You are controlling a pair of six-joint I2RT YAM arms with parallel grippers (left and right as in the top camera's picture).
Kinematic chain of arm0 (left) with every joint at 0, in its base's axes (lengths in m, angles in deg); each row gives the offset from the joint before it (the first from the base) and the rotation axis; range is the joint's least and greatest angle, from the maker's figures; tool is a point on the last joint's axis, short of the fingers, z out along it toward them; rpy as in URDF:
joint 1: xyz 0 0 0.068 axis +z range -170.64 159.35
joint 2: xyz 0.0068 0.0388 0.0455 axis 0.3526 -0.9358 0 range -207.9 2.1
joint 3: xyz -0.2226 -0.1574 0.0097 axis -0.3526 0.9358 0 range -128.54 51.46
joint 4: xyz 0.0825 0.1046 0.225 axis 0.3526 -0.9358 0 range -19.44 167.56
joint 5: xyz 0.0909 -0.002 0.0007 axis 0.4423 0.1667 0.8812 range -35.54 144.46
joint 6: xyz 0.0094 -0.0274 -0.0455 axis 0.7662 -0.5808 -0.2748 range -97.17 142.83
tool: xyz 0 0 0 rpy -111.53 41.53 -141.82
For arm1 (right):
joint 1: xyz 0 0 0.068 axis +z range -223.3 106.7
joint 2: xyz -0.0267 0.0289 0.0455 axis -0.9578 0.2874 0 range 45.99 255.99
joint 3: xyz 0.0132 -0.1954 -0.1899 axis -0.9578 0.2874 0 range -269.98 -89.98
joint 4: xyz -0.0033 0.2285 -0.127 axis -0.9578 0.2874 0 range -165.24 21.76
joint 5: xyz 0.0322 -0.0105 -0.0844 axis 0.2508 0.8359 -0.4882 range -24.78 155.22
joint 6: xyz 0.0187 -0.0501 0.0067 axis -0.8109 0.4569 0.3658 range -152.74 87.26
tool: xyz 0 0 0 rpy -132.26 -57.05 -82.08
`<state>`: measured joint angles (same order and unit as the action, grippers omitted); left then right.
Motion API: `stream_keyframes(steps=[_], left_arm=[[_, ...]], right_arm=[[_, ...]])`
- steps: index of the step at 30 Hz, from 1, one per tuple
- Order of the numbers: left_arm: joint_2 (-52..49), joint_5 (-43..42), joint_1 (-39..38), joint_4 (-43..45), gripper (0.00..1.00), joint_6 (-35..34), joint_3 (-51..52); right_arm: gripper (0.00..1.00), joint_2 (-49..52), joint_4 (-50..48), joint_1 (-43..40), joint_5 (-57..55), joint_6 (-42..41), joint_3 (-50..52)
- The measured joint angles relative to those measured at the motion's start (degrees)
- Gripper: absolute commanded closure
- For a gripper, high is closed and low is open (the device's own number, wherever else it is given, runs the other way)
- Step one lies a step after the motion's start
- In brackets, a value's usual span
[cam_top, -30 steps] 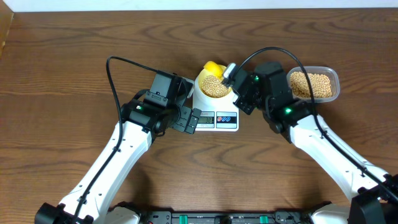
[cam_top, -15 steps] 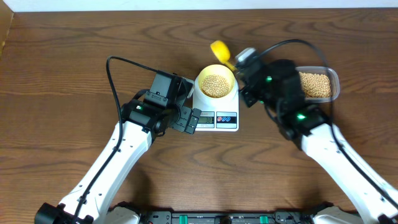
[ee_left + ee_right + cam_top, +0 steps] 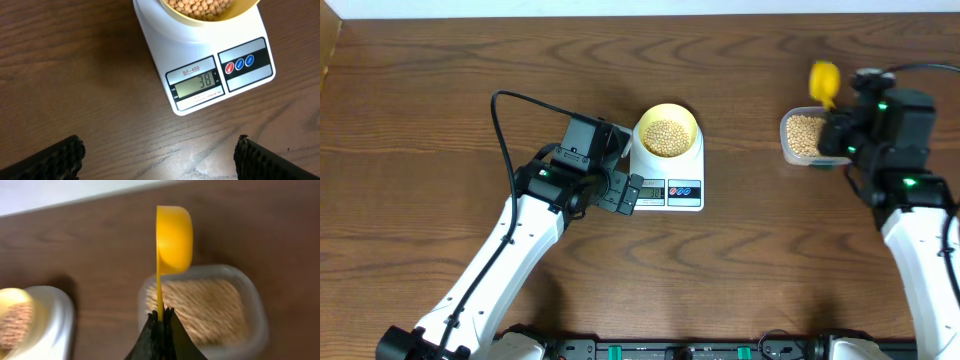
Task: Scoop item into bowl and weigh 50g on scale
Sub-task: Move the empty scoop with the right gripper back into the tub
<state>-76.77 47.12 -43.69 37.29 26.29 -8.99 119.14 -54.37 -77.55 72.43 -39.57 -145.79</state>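
The pale-yellow bowl (image 3: pixel 667 131) holds a heap of beige beans (image 3: pixel 666 135) and sits on the white scale (image 3: pixel 670 187), whose display (image 3: pixel 197 83) reads 38. My left gripper (image 3: pixel 620 192) stands open above the table just left of the scale's front, nothing between its fingers (image 3: pixel 52 159). My right gripper (image 3: pixel 161 316) is shut on the handle of a bright yellow scoop (image 3: pixel 173 239), held above the clear tub (image 3: pixel 803 137) of beans (image 3: pixel 202 309) at the far right. In the right wrist view the bowl (image 3: pixel 12 312) shows at the left edge.
The brown wooden table (image 3: pixel 440 100) runs to a pale wall along the far edge. A black cable (image 3: pixel 500 130) loops over the left arm. The tub lies a short way right of the scale.
My right gripper has carried the yellow scoop from over the bowl on the scale rightward to above the clear tub. The left arm has not moved.
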Motion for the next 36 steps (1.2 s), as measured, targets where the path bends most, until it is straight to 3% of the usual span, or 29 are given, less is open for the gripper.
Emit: stream_keyframes(steps=[6,16,36], left_arm=[[0.0,0.0,0.0,0.0,0.02,0.0,0.0],[0.0,0.0,0.0,0.0,0.02,0.0,0.0],[0.0,0.0,0.0,0.0,0.02,0.0,0.0]], right_arm=[[0.99,0.0,9.2,-3.8,-3.9,-1.5,0.1],[0.99,7.0,9.7,-3.8,-5.4,-1.7,0.1],[0.99,13.4,8.3,-4.1,9.8,-2.7,0.1]])
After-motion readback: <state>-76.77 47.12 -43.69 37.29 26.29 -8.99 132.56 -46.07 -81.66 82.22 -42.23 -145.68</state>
